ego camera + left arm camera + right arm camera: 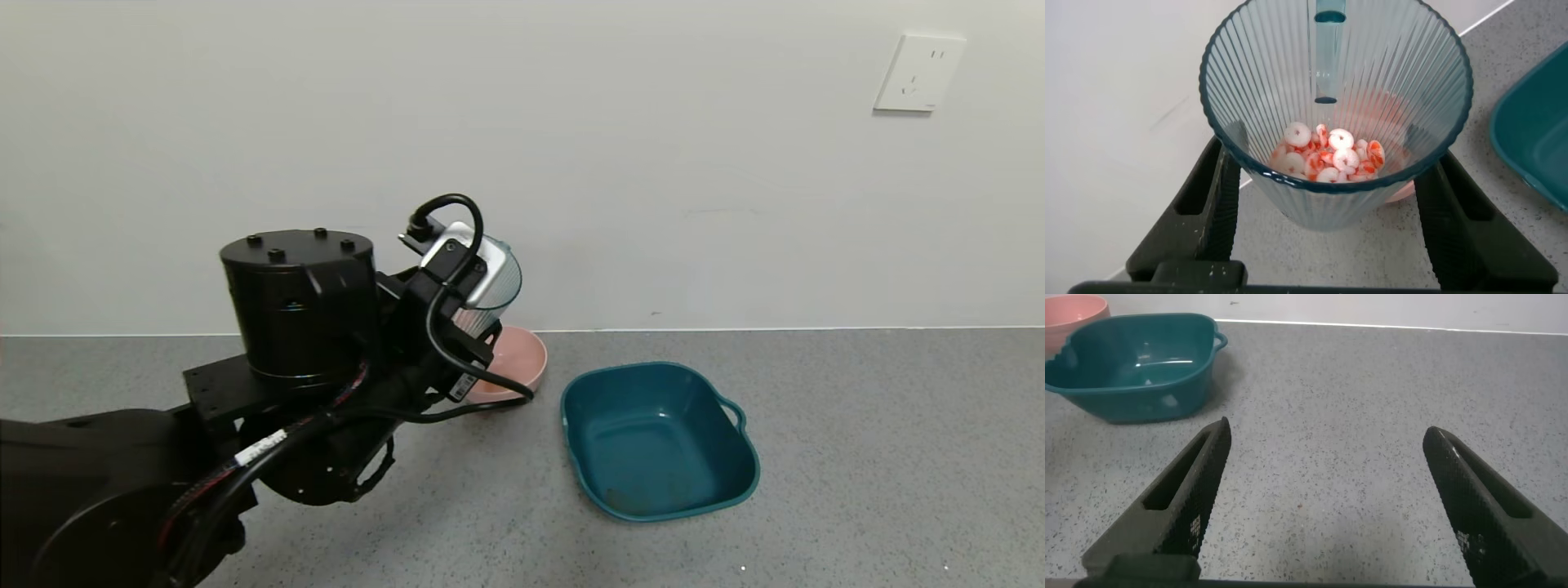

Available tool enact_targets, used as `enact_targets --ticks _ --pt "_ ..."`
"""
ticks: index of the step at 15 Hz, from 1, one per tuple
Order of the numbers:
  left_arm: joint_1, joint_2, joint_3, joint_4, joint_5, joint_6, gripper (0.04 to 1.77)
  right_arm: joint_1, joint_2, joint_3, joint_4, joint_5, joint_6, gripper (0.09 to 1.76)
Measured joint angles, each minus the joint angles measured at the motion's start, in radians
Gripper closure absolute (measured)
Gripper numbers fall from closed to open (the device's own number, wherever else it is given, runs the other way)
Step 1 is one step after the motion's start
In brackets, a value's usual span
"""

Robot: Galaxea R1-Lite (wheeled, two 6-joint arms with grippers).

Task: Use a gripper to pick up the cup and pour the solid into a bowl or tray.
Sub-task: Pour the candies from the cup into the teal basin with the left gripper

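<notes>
My left gripper (pixel 483 317) is shut on the translucent blue-green ribbed cup (pixel 500 282) and holds it in the air, tilted, above the pink bowl. In the left wrist view the cup (pixel 1331 204) sits between the two black fingers (pixel 1212 204), and the orange-red and white disc pieces (pixel 1331 155) lie heaped at its bottom. The dark teal tray (pixel 629 369) stands empty on the counter to the right of the cup; its edge shows in the left wrist view (pixel 1535 131). My right gripper (pixel 1327 457) is open and empty over bare counter, out of the head view.
A round pink bowl (pixel 522 359) stands by the wall under the cup, left of the tray. The right wrist view shows the tray (pixel 1135 396) and the pink bowl (pixel 1074 310) far off. A wall outlet (pixel 918 72) is at the upper right.
</notes>
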Motion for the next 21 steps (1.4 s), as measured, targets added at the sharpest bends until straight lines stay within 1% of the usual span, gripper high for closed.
enact_targets --ticks 2,7,9,13,14,18,21 --pt "-0.036 0.044 -0.045 0.001 0.029 0.067 0.53 0.000 0.000 0.000 0.000 0.000 0.000 0.14" --pt "-0.100 0.151 -0.141 -0.006 0.103 0.250 0.53 0.000 0.000 0.000 0.000 0.000 0.000 0.14" --pt "-0.126 0.193 -0.186 -0.008 0.152 0.342 0.53 0.000 0.000 0.000 0.000 0.000 0.000 0.14" --pt "-0.185 0.258 -0.246 -0.013 0.237 0.592 0.53 0.000 0.000 0.000 0.000 0.000 0.000 0.14" --pt "-0.194 0.270 -0.258 -0.014 0.254 0.633 0.53 0.000 0.000 0.000 0.000 0.000 0.000 0.14" --pt "-0.203 0.297 -0.261 -0.014 0.262 0.789 0.53 0.000 0.000 0.000 0.000 0.000 0.000 0.14" --pt "-0.202 0.304 -0.261 -0.023 0.259 0.947 0.53 0.000 0.000 0.000 0.000 0.000 0.000 0.14"
